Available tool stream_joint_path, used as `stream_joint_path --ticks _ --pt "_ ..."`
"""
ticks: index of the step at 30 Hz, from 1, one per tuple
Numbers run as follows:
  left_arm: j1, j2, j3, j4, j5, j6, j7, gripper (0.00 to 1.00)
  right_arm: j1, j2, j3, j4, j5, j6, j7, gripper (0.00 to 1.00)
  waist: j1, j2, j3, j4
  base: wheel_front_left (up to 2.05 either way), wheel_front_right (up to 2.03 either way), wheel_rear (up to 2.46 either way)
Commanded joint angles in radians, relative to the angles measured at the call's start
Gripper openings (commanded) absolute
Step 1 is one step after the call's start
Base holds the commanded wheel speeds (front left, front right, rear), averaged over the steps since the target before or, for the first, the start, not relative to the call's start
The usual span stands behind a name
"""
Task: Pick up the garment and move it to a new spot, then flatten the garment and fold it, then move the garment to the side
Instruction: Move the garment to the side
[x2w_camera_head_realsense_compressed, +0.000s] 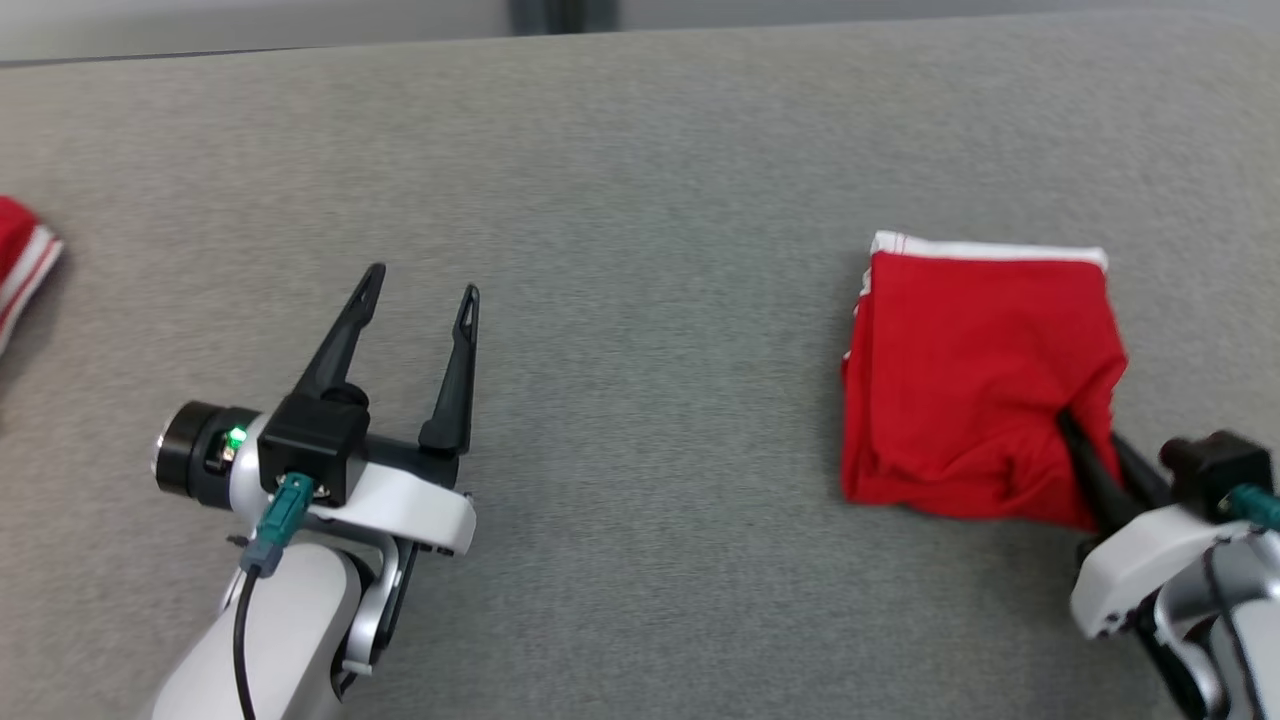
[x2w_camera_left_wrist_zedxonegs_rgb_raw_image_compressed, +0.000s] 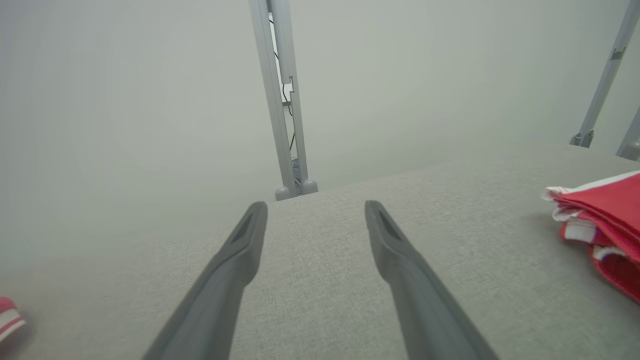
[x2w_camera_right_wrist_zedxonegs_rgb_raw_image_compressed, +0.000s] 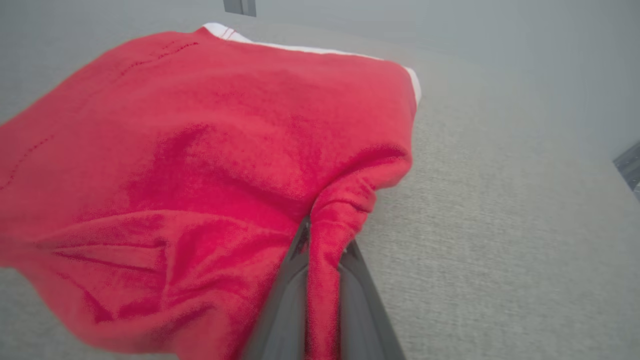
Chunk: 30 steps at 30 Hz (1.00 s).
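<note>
One folded red cloth garment, white-trimmed: toward grey felt table's right edge.
Left gripper: jaws spread wide, above table's near left.
Right gripper: jaws pinching a fold at garment's near right corner.

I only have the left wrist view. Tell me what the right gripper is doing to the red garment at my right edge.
Observer: The right gripper is shut on the garment's near right corner, with a fold of cloth pinched in its jaws.
Operator: Report the garment's shape from above.
Observer: It is folded into a rough square on the table, with white trim along its far edge.
</note>
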Motion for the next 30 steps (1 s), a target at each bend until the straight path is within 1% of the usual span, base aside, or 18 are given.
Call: stream_joint_path --ticks 1,4,7,8,12,16,17,18,19,20,21,25,30 --pt "-0.029 0.014 -0.002 -0.021 0.013 -0.002 0.012 1.00 -0.051 -0.024 -0.014 0.028 -0.005 0.000 -0.020 0.00 0.0000 0.0000 0.048 -0.083 0.00 0.00 0.00" --pt "-0.058 0.026 -0.015 -0.054 0.030 -0.005 0.037 1.00 -0.134 -0.072 -0.018 0.101 -0.029 0.000 -0.046 0.00 0.0000 0.0000 0.076 -0.119 0.00 0.00 0.00" --pt "-0.088 0.030 -0.032 -0.077 0.048 -0.016 0.059 1.00 -0.222 -0.125 -0.028 0.199 -0.055 0.000 -0.069 0.00 0.0000 0.0000 0.100 -0.131 0.00 0.00 0.00" --pt "-0.099 0.027 -0.039 -0.085 0.053 -0.018 0.066 1.00 -0.250 -0.149 -0.031 0.233 -0.066 0.000 -0.082 0.00 0.0000 0.0000 0.108 -0.130 0.00 0.00 0.00" --pt "-0.132 0.023 -0.055 -0.103 0.064 -0.025 0.078 1.00 -0.350 -0.199 -0.023 0.357 -0.090 0.000 -0.112 0.00 0.0000 0.0000 0.136 -0.118 0.00 0.00 0.00" --pt "-0.146 0.020 -0.063 -0.111 0.071 -0.028 0.077 1.00 -0.429 -0.234 -0.002 0.467 -0.115 0.000 -0.137 0.00 0.0000 0.0000 0.156 -0.103 0.00 0.00 0.00" --pt "-0.148 0.019 -0.064 -0.112 0.071 -0.029 0.076 1.00 -0.443 -0.239 -0.004 0.493 -0.119 0.000 -0.141 0.04 0.0000 0.0000 0.160 -0.098 0.00 0.00 0.00" --pt "-0.150 0.018 -0.065 -0.112 0.071 -0.029 0.075 1.00 -0.456 -0.238 0.002 0.513 -0.121 0.000 -0.153 0.33 0.0000 0.0000 0.163 -0.094 0.00 0.00 0.00" --pt "-0.150 0.018 -0.066 -0.111 0.072 -0.027 0.074 1.00 -0.471 -0.232 0.010 0.531 -0.121 0.000 -0.166 0.40 0.0000 0.0000 0.165 -0.092 0.00 0.00 0.00" --pt "-0.150 0.018 -0.065 -0.111 0.072 -0.024 0.073 1.00 -0.485 -0.236 0.016 0.541 -0.135 0.000 -0.185 0.64 0.0000 0.0000 0.167 -0.089 0.00 0.00 0.00" --pt "-0.149 0.020 -0.064 -0.109 0.071 -0.021 0.073 1.00 -0.504 -0.239 -0.001 0.553 -0.142 0.000 -0.201 1.00 0.0000 0.0000 0.169 -0.088 0.00 0.00 0.00" --pt "-0.146 0.022 -0.062 -0.105 0.066 -0.019 0.069 1.00 -0.515 -0.218 -0.018 0.583 -0.177 0.000 -0.232 1.00 0.0000 0.0000 0.168 -0.087 0.00 0.00 0.00" --pt "-0.132 0.022 -0.061 -0.091 0.055 -0.016 0.059 1.00 -0.507 -0.186 -0.106 0.589 -0.237 0.000 -0.254 1.00 0.0000 0.0000 0.146 -0.090 0.00 0.00 0.00"
